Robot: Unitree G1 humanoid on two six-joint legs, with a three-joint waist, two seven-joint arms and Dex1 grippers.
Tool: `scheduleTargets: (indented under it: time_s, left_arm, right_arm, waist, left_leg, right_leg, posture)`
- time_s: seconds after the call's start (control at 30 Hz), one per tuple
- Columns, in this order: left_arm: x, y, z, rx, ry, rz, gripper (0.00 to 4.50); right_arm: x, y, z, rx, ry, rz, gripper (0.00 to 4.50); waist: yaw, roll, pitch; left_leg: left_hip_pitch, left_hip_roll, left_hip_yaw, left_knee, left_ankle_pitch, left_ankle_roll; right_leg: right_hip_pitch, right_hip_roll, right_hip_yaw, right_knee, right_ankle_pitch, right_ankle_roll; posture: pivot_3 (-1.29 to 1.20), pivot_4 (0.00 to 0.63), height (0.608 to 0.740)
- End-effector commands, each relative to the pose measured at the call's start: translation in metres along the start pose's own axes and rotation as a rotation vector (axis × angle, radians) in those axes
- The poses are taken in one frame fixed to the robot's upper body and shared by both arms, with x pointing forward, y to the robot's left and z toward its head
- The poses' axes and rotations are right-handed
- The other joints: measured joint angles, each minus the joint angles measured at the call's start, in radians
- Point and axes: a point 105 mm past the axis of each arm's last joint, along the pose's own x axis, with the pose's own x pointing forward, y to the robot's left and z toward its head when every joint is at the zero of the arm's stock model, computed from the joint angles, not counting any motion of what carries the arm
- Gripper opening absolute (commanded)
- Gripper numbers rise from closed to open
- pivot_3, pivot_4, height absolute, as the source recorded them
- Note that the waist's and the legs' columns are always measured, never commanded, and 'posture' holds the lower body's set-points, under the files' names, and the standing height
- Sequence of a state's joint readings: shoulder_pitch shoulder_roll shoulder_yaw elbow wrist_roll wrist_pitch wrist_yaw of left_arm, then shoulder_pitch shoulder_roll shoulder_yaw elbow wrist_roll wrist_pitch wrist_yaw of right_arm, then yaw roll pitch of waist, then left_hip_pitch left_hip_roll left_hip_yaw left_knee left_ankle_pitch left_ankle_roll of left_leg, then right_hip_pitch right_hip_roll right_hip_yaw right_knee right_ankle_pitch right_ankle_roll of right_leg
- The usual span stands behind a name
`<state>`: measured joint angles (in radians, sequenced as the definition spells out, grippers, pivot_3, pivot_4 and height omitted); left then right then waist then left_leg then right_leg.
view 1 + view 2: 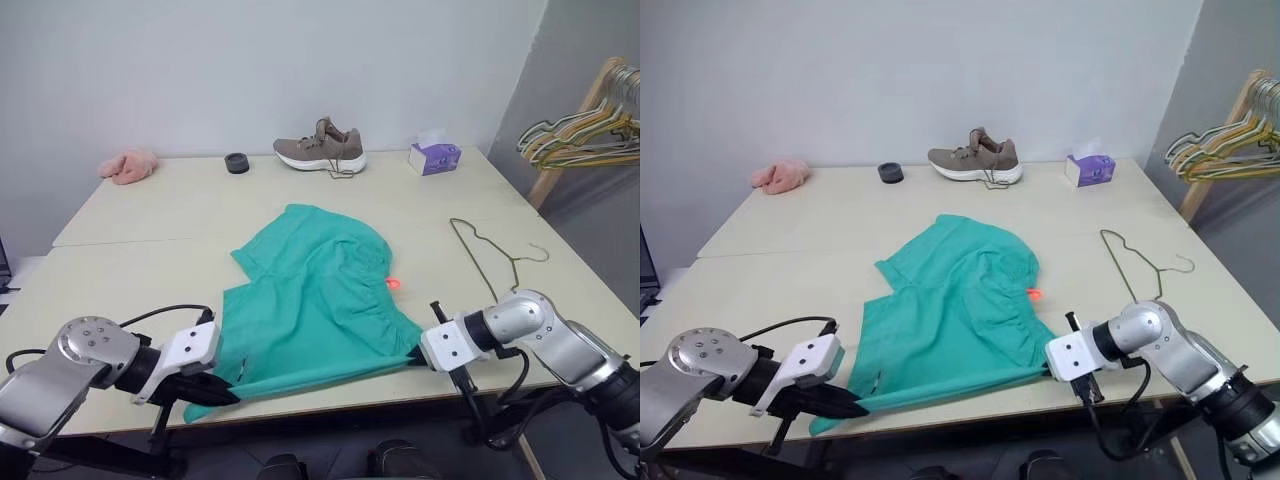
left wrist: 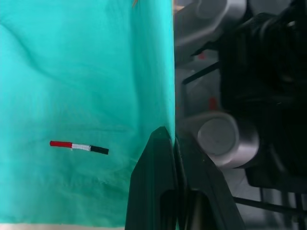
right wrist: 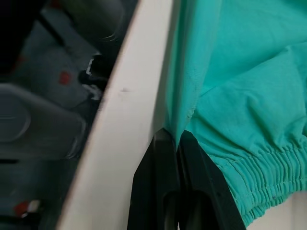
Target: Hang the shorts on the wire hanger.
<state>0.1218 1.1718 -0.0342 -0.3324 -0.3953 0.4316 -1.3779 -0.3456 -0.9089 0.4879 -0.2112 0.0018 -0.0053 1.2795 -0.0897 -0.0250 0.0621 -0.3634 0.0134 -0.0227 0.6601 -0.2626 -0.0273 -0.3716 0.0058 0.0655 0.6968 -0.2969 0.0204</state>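
Both claws, left claw [image 1: 222, 392] and right claw [image 1: 418, 352], pinch the shorts [image 1: 315, 300] at the near edge.

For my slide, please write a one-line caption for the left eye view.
Both grippers, left and right, pinch the near edge of the teal shorts at the table's front; the wire hanger lies beside them.

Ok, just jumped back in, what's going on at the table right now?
Both tools are shut on the shorts at the table's near edge: the left tool pinches the hem corner, the right tool the waistband end. The fabric's near edge is held up off the table, stretched between them. The wire hanger lies untouched to their right, so nothing is hung yet.
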Motion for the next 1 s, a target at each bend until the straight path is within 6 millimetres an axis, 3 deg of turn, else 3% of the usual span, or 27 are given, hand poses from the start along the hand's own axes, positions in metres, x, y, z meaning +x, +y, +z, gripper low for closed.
scheduleTargets:
  time_s: [0.03, 0.23, 0.27, 0.33, 0.53, 0.63, 0.67, 0.7, 0.8, 0.93, 1.0]
  left_arm:
    - [-0.005, 0.006, -0.003, -0.019, 0.017, 0.054, 0.00]
    - [-0.003, 0.010, 0.002, -0.025, -0.009, 0.071, 0.00]
    - [-0.003, 0.008, 0.005, -0.035, -0.023, 0.060, 0.20]
    - [-0.003, 0.006, 0.007, -0.042, -0.033, 0.047, 0.65]
    - [-0.007, 0.010, 0.015, -0.072, -0.093, 0.078, 2.51]
    - [-0.012, 0.017, 0.036, -0.090, -0.235, 0.118, 3.44]
    - [-0.016, 0.021, 0.045, -0.096, -0.293, 0.139, 3.76]
    - [-0.019, 0.024, 0.053, -0.099, -0.345, 0.159, 4.04]
    - [-0.029, 0.043, 0.075, -0.071, -0.484, 0.268, 4.04]
    - [-0.043, 0.074, 0.105, -0.022, -0.597, 0.422, 4.04]
    - [-0.048, 0.087, 0.114, -0.002, -0.616, 0.476, 4.04]
  right_arm:
    - [-0.016, -0.009, -0.008, 0.033, 0.057, -0.061, 0.02]
    - [-0.014, -0.011, -0.003, 0.054, 0.035, -0.074, 0.02]
    - [-0.015, -0.010, -0.002, 0.059, 0.035, -0.063, 0.20]
    - [-0.017, -0.006, 0.000, 0.076, 0.030, -0.044, 0.65]
    - [-0.033, -0.014, 0.011, 0.161, -0.047, -0.105, 2.74]
    - [-0.058, -0.038, 0.016, 0.326, -0.180, -0.298, 3.77]
    - [-0.069, -0.047, 0.014, 0.380, -0.216, -0.387, 3.78]
    - [-0.080, -0.054, 0.010, 0.440, -0.241, -0.469, 3.78]
    - [-0.104, -0.067, -0.011, 0.585, -0.269, -0.709, 3.78]
    - [-0.125, -0.067, -0.068, 0.860, -0.162, -1.028, 3.78]
    - [-0.128, -0.067, -0.087, 0.895, -0.093, -1.121, 3.78]
  waist:
    - [0.000, 0.000, 0.000]
    - [-0.001, 0.000, 0.000]
    - [-0.001, 0.000, 0.000]
    - [-0.001, 0.000, 0.001]
    - [-0.001, 0.000, 0.001]
    - [0.000, -0.001, 0.001]
    - [0.000, -0.001, 0.001]
    - [0.000, -0.001, 0.001]
    - [0.005, -0.003, 0.000]
    - [0.002, -0.005, -0.001]
    - [-0.001, -0.005, -0.001]
  left_leg:
    - [0.000, 0.000, 0.000, 0.000, 0.000, 0.000]
    - [0.000, 0.000, 0.000, 0.000, 0.000, 0.000]
    - [0.000, 0.000, 0.000, 0.000, 0.000, 0.000]
    - [0.000, 0.000, 0.000, 0.000, 0.000, 0.000]
    - [0.000, 0.001, 0.000, 0.000, 0.000, 0.000]
    - [0.000, 0.001, 0.000, 0.000, 0.000, 0.000]
    - [0.000, 0.001, 0.000, 0.000, 0.000, 0.000]
    - [0.000, 0.000, 0.000, 0.000, 0.000, 0.000]
    - [0.000, 0.000, 0.000, 0.000, 0.000, 0.000]
    - [-0.001, -0.001, 0.000, 0.001, 0.000, 0.000]
    - [-0.001, -0.002, 0.000, 0.001, 0.000, 0.000]
  right_leg:
    - [0.000, 0.000, 0.000, 0.000, 0.000, 0.000]
    - [-0.001, 0.001, 0.000, 0.000, -0.002, -0.003]
    - [-0.001, 0.001, 0.000, 0.000, 0.000, 0.000]
    - [-0.001, 0.001, 0.000, 0.000, 0.000, 0.000]
    - [-0.001, 0.001, 0.000, 0.000, 0.000, -0.001]
    - [-0.001, 0.001, 0.000, 0.000, -0.001, -0.002]
    - [0.000, 0.001, 0.000, 0.000, 0.000, 0.000]
    - [0.000, 0.001, 0.000, 0.000, 0.000, 0.001]
    - [0.000, 0.001, 0.000, 0.000, 0.001, 0.001]
    - [0.001, 0.001, 0.001, -0.001, 0.001, 0.002]
    - [0.001, 0.001, 0.002, -0.001, 0.002, 0.003]
  posture:
    - [-0.10, 0.000, 0.740]
    - [-0.11, 0.000, 0.740]
    - [-0.11, 0.000, 0.740]
    - [-0.11, 0.000, 0.740]
    - [-0.10, 0.000, 0.740]
    - [-0.09, 0.000, 0.740]
    - [-0.10, 0.000, 0.740]
    - [-0.10, 0.000, 0.740]
    - [-0.11, 0.000, 0.740]
    - [-0.13, 0.000, 0.740]
    - [-0.14, 0.000, 0.740]
